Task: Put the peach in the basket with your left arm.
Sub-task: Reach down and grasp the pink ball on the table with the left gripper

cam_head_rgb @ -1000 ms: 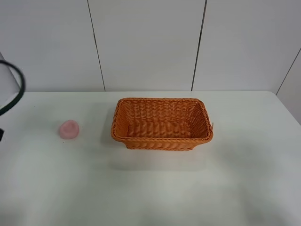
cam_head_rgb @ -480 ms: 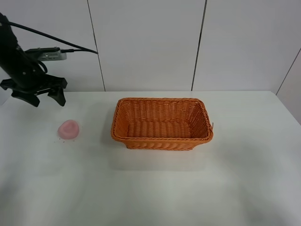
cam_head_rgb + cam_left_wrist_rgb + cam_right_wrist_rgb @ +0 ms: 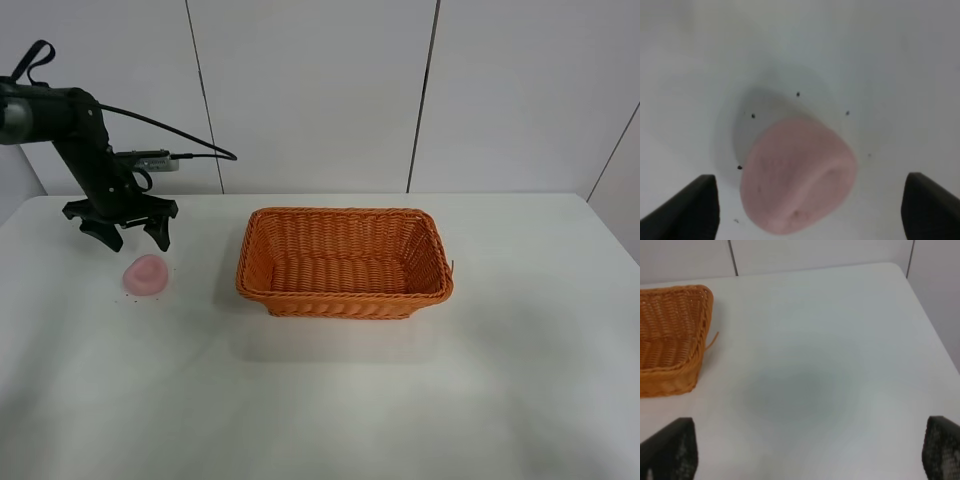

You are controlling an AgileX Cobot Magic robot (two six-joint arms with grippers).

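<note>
Newbie: where's the peach (image 3: 147,274) right now, and has the left tool (image 3: 137,238) got it?

Regular: Nope, not touching. The peach sits on the surface (image 3: 320,400) near the left edge, in the back half. The left tool hangs over it, a touch toward the back edge, fingers (image 3: 685,210) spread wide with nothing in them. The wrist cam shows the peach between them, so I'd guess a short drop does it.

Newbie: any long axis to line up with?

Regular: Nah, it's basically round, dimple facing up-ish. The basket (image 3: 340,297) is mid-surface, well apart to the right, long side along the front edge. The right tool (image 3: 807,450) is wide open too, empty, out past the basket's right end. Left is way nearer.
</note>
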